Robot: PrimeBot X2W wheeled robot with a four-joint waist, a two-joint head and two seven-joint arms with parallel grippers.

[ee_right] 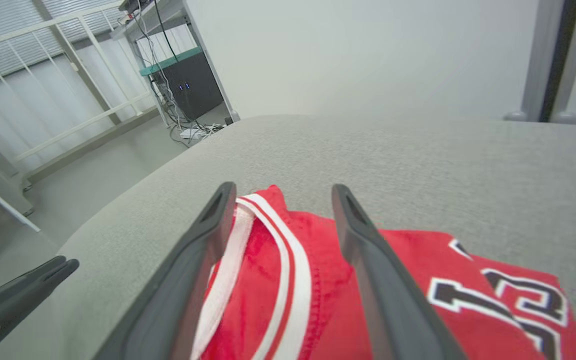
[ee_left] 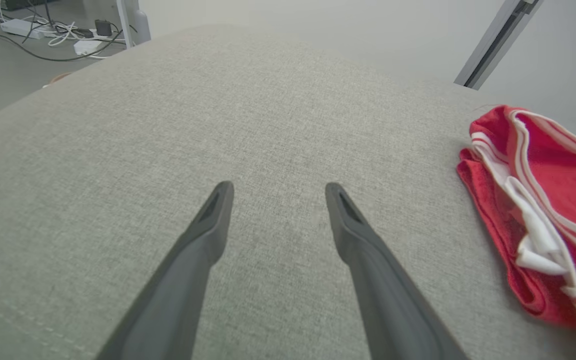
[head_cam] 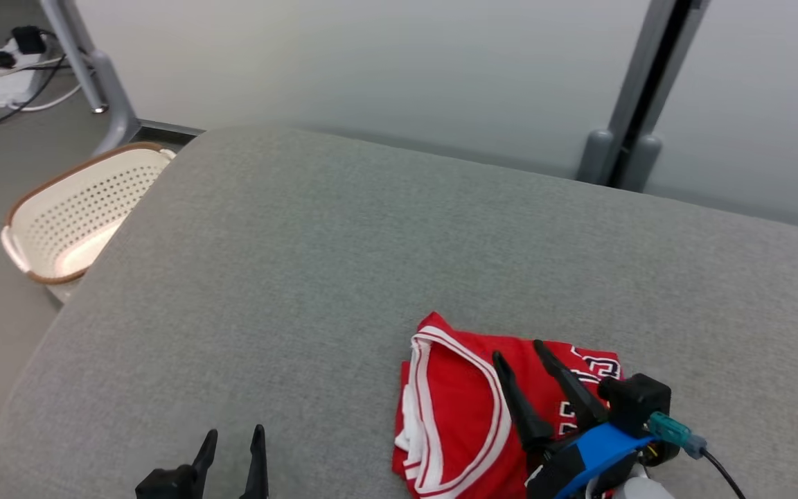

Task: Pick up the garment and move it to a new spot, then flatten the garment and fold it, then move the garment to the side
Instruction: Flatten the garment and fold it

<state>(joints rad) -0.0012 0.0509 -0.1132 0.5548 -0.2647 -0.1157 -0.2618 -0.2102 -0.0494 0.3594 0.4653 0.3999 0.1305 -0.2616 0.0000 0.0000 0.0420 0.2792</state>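
head view / right gripper (head_cam: 518, 350): fingers spread apart, nothing pinched between them, hanging over the garment (head_cam: 454, 416).
head view / garment: red jersey with white trim, lying as a compact folded bundle on the grey cushion (head_cam: 302, 242). It's directly under and ahead of the right fingers. Can't tell whether the tips touch the cloth.
head view / left gripper (head_cam: 235, 431): jaws apart and empty, over bare cushion. The garment is off to its right, well apart.
head view / basket (head_cam: 73, 215): on the floor past the cushion edge, far ahead-left of the left gripper.
left wrist view / left gripper (ee_left: 278, 186): both fingers wide, only grey fabric between them.
left wrist view / garment (ee_left: 543, 200): to the right of the fingers, not near them; layered trim edges show at the side of the bundle.
right wrist view / right gripper (ee_right: 283, 187): open; the left finger is over the white-striped trim, the right finger over plain red.
right wrist view / garment (ee_right: 318, 280): beneath both fingers, running on to the right, where the number print (ee_right: 508, 300) shows.
step (my read): the fold looks done, so this is the move-to-the-side stage or its end. Can't say whether this spot is final.
next move (my read): if it must shift further, close on all layers at one edge so the fold holds. If not, lift the right fingers straight up, clear of the trim, to avoid snagging it.
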